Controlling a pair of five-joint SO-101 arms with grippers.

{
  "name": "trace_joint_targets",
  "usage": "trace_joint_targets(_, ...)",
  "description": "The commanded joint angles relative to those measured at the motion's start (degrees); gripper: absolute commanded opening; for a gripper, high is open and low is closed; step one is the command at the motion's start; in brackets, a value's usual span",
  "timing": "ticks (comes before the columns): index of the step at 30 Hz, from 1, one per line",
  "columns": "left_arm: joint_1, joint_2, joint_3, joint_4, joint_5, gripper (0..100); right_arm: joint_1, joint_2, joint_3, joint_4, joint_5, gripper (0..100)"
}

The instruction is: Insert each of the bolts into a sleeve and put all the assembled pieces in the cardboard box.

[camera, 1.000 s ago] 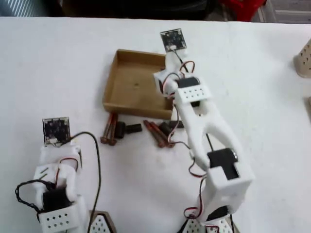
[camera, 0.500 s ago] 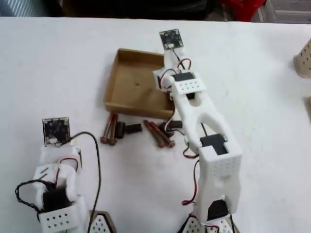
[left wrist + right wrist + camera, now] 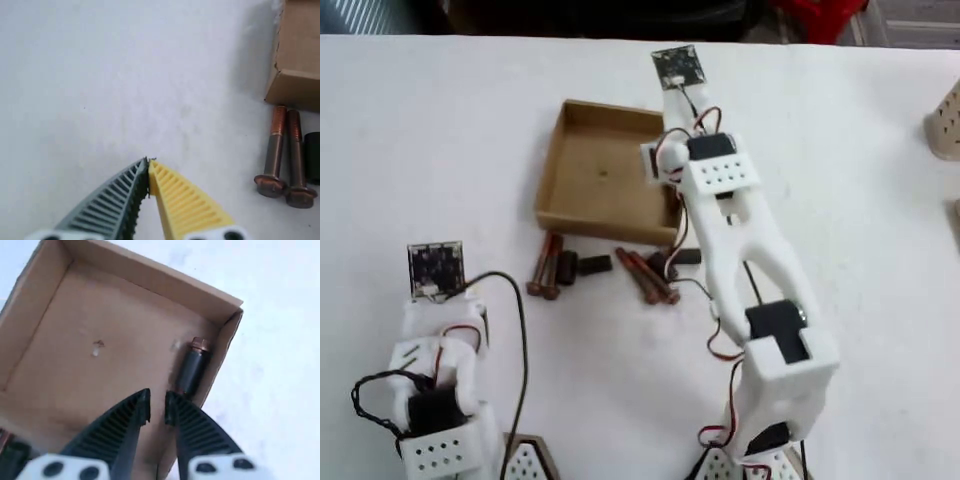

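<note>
The cardboard box (image 3: pixel 603 221) lies at the table's middle, and my right arm (image 3: pixel 720 180) stretches over its right side. In the right wrist view one assembled piece (image 3: pixel 192 365), a black sleeve with a copper bolt end, lies on the floor of the box (image 3: pixel 150 276) by a corner. My right gripper (image 3: pixel 157 407) hovers just above it, slightly open and holding nothing. Loose copper bolts (image 3: pixel 545 265) and more bolts (image 3: pixel 648 276) lie in front of the box with black sleeves (image 3: pixel 578 267). My left gripper (image 3: pixel 148 172) is shut and empty, left of two bolts (image 3: pixel 285 155).
The left arm (image 3: pixel 435 330) sits folded at the near left edge, well short of the parts. Another black sleeve (image 3: pixel 665 263) lies partly under the right arm. A perforated beige object (image 3: pixel 945 120) stands at the far right edge. White table lies open left of the box.
The right arm's elbow dipped and rose again, and its wrist slid a little farther back over the box's right wall. The left arm kept still.
</note>
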Motion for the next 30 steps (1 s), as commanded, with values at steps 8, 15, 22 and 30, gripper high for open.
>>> trace_joint_targets(8,-0.3,-0.4,0.0,-0.2,-0.5,2,-10.7,-8.8,8.1,4.5,17.7,7.7)
trace_joint_targets(15,-0.3,-0.4,0.0,-0.2,-0.5,2,-13.1,-8.7,15.7,-2.9,23.4,20.0)
trace_joint_targets(22,-0.3,-0.4,0.0,-0.2,-0.5,2,-14.6,-8.5,24.1,-11.6,29.4,19.0)
trace_joint_targets(30,-0.3,-0.4,0.0,-0.2,-0.5,2,-15.8,-8.6,28.6,-13.6,38.7,3.3)
